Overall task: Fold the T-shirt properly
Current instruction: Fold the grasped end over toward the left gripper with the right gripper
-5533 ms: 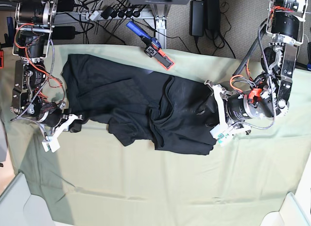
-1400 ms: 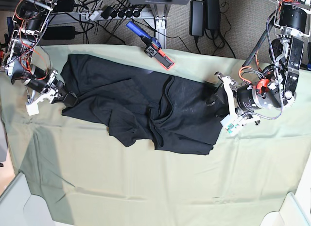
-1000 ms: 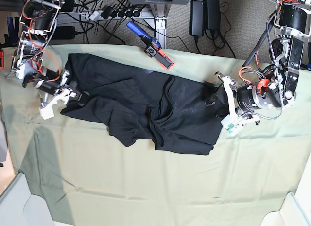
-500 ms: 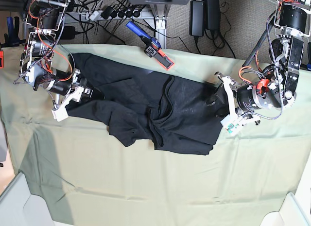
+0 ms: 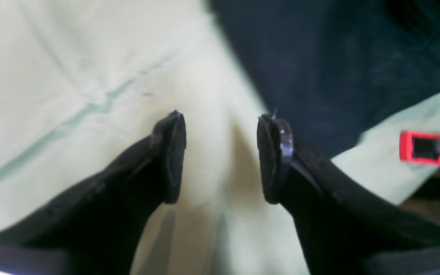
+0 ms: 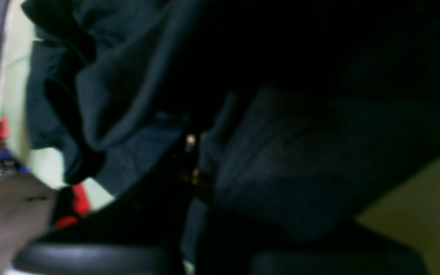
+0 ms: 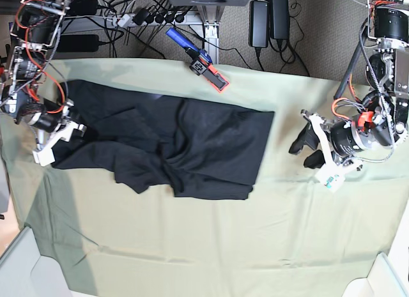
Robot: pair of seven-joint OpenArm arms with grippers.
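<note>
The black T-shirt [image 7: 192, 144] lies crumpled and spread sideways on the pale green cloth [image 7: 192, 246], plain side up with no print showing. My right gripper [image 7: 67, 126] is at the shirt's left end and is shut on its edge. In the right wrist view dark T-shirt fabric [image 6: 281, 152] fills the frame around the gripper [image 6: 195, 179]. My left gripper [image 7: 305, 151] is open and empty, hovering right of the shirt and apart from its right edge. In the left wrist view the left gripper [image 5: 222, 152] has bare cloth between its fingers and the T-shirt [image 5: 338, 68] beyond.
A blue and red clamp tool [image 7: 204, 64] lies at the table's far edge and shows in the left wrist view [image 5: 422, 149]. Cables and power bricks [image 7: 268, 19] lie behind the table. White bins stand at the front left [image 7: 19, 265] and front right [image 7: 383, 278] corners.
My right gripper has pulled the shirt's left end to the left, and the whole shirt has shifted left. My left gripper has come off the shirt's right edge and moved right.
</note>
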